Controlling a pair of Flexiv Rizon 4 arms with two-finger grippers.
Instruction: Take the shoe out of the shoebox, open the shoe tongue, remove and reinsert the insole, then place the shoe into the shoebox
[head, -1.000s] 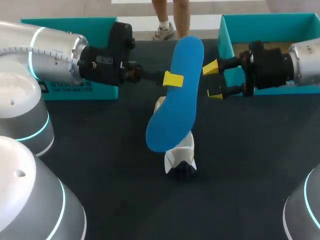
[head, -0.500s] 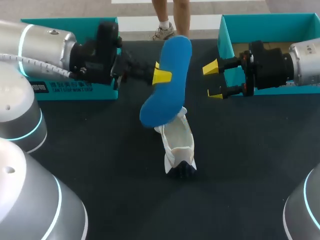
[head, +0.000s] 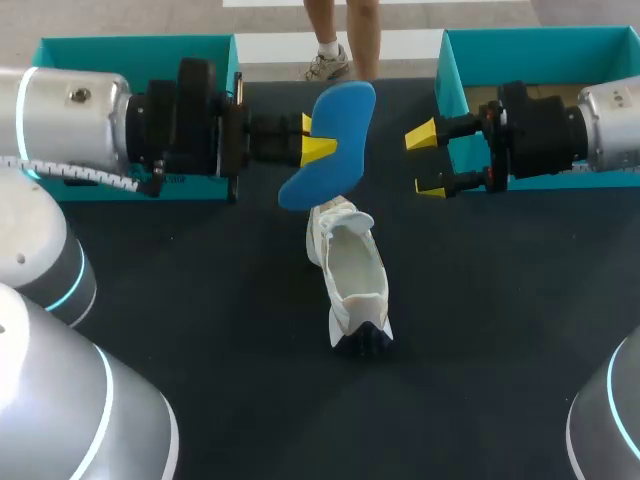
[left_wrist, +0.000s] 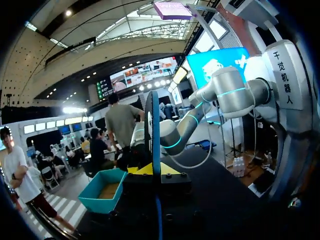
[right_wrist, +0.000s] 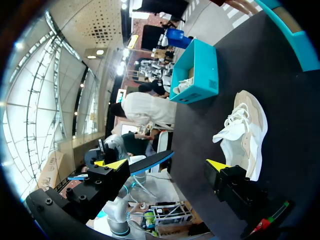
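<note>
left teal box (head: 130, 45) hugs the table's (head: 200, 300) far-left edge. left arm's level, its hand (head: 318, 150) clamped on the blue insole (head: 345, 115), tilted above the white shoe's (head: 352, 270) far end. shoe lies lengthwise, dark end nearest, bare table either side. right hand (head: 427, 160) spread wide, holding nothing, beside the shoebox (head: 540, 40).

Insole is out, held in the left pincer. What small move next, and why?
Probably tip the insole's lower end down toward the shoe's opening. The left pincer is shut on the insole, holding it in the air by the shoe's far end. The shoe lies on the table, opening up. The right pincer is open and apart.
</note>
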